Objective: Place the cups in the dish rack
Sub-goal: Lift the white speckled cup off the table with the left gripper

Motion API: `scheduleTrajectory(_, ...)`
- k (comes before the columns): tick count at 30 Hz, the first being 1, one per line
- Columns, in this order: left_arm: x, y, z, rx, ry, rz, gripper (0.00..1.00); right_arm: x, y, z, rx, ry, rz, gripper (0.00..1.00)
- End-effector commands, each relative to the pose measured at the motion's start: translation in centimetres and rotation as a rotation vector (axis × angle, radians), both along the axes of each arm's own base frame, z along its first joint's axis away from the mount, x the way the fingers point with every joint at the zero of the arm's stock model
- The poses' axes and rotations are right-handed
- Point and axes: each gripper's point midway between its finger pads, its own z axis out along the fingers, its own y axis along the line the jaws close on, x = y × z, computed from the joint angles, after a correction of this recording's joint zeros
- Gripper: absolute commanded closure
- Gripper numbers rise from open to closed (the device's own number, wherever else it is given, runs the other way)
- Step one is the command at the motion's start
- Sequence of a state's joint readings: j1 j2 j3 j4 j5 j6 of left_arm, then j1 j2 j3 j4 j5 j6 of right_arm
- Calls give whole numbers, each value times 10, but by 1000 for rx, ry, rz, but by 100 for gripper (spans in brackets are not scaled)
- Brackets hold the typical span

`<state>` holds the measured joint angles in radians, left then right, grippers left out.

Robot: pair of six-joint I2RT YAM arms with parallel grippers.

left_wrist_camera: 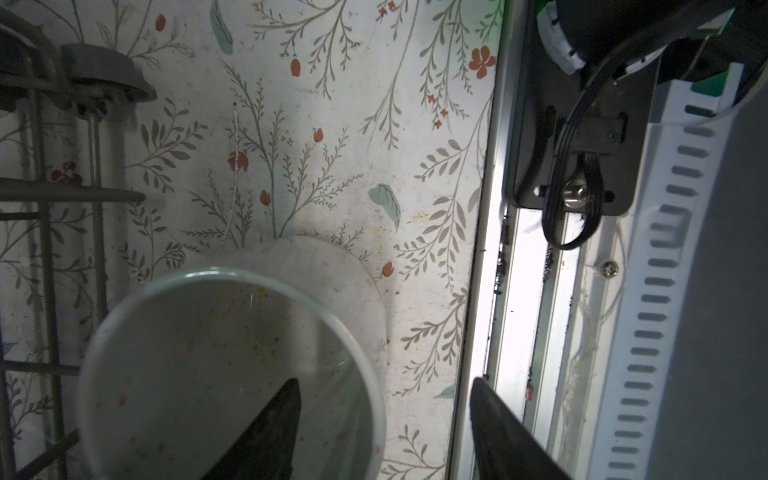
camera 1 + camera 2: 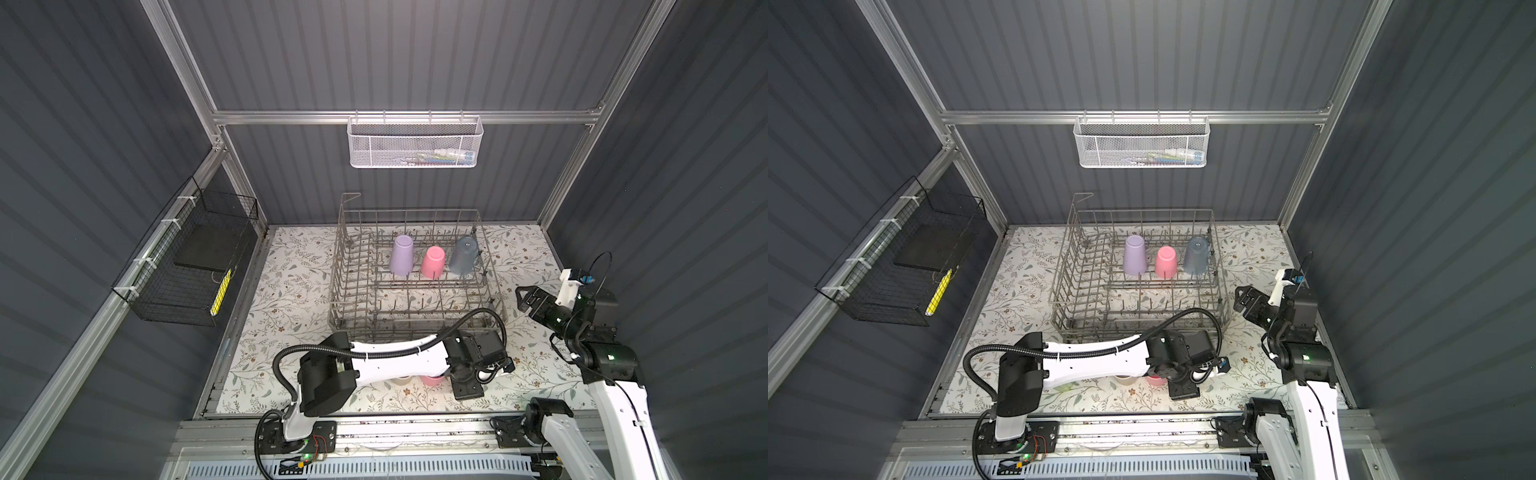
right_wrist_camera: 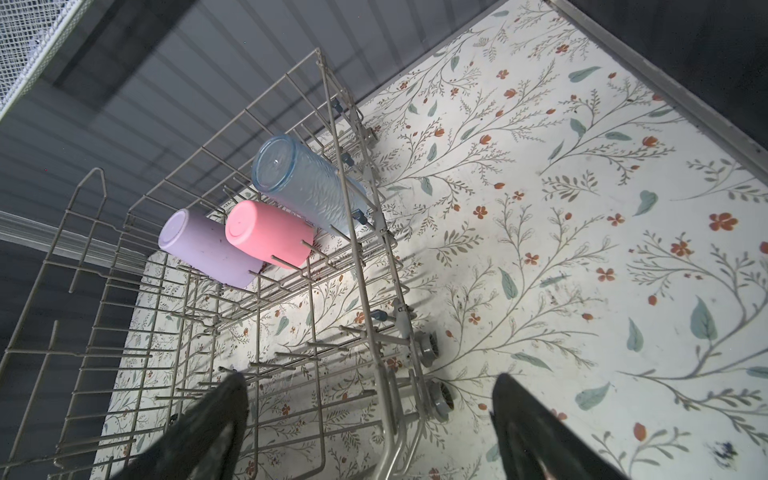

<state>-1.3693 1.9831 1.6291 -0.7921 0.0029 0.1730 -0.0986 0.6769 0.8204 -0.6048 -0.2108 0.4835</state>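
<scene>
Three cups (image 2: 432, 262) stand upside down on the far tines of the dish rack (image 2: 338, 291). A pale cup (image 1: 187, 353) sits upright on the table (image 1: 332, 124). The left end effector (image 1: 386, 380) straddles its wall, half open, not yet pinching. Next it likely needs to close, lift the cup over the rack's tall near side and invert it. The right end effector (image 3: 370, 376) hangs wide open and empty beside the rack.

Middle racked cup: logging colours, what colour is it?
Middle cup is pink; right wrist view shows it best.
</scene>
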Motion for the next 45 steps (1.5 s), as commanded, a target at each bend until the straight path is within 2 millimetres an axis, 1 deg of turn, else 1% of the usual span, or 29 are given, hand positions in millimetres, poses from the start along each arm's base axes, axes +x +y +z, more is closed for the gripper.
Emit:
scheduleTrajectory(1,2,-8,1,3,-13,1,38,2,0,1,4,-15,6,8)
scheduleTrajectory(3,2,-9,-4,16,-13,-2,41,3,1,0,7,-13,6,8)
scheduleTrajectory(8,1,-13,-7,22,-4,-11,52,5,1,-3,16,-7,9,8)
scheduleTrajectory(15,1,-13,-14,49,0,-20,74,6,1,-6,19,-2,10,8)
scheduleTrajectory(22,-4,-14,-18,65,28,-40,89,5,1,-6,22,-5,8,8)
scheduleTrajectory(27,-8,-13,-22,90,57,-56,98,4,-1,-5,17,-8,3,8)
scheduleTrajectory(29,-11,-13,-23,99,71,-65,100,4,-2,-5,16,-8,2,8)
scheduleTrajectory(32,-12,-14,-21,102,77,-73,100,3,-3,-5,17,-9,-3,8)
scheduleTrajectory(35,-12,-17,-11,76,74,-77,100,3,-3,-5,18,-12,-3,8)
scheduleTrajectory(37,-13,-19,2,50,73,-83,100,3,-4,-4,20,-14,-7,8)
scheduleTrajectory(41,-15,-20,33,-8,71,-94,100,3,-4,-1,27,-20,-3,8)
scheduleTrajectory(45,-20,-19,69,-92,76,-114,100,5,-2,1,44,-29,3,8)
